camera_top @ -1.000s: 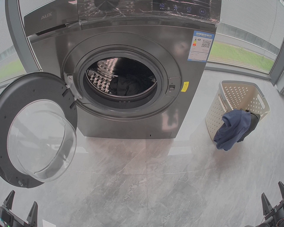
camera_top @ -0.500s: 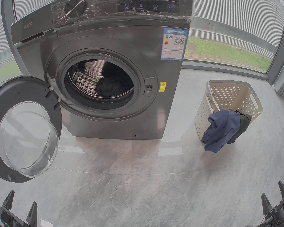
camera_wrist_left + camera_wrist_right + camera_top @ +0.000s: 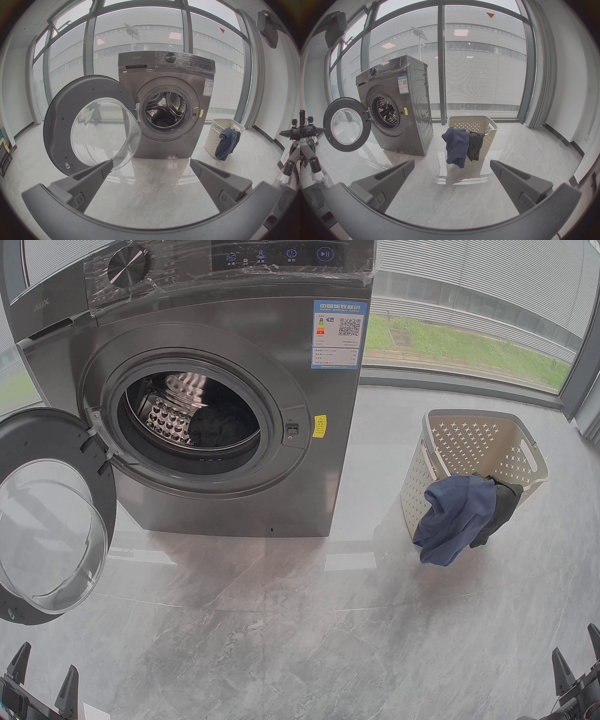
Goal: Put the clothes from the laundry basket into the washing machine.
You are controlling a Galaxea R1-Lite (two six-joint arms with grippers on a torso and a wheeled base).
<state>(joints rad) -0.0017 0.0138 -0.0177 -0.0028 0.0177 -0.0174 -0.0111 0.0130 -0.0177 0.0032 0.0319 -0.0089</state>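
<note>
Left gripper (image 3: 150,162) and right gripper (image 3: 451,162) sit near, jaws apart and empty, so I'd roll right to the basket (image 3: 481,416) and pinch the blue garment (image 3: 455,515) draped over its near rim.

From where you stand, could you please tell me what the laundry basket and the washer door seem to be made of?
The laundry basket looks like matte cream moulded plastic: walls pierced with small holes. The washer door seems a dark grey matte ring, probably plastic, around a clear domed window, glass or plastic; the floor shows through it.
</note>
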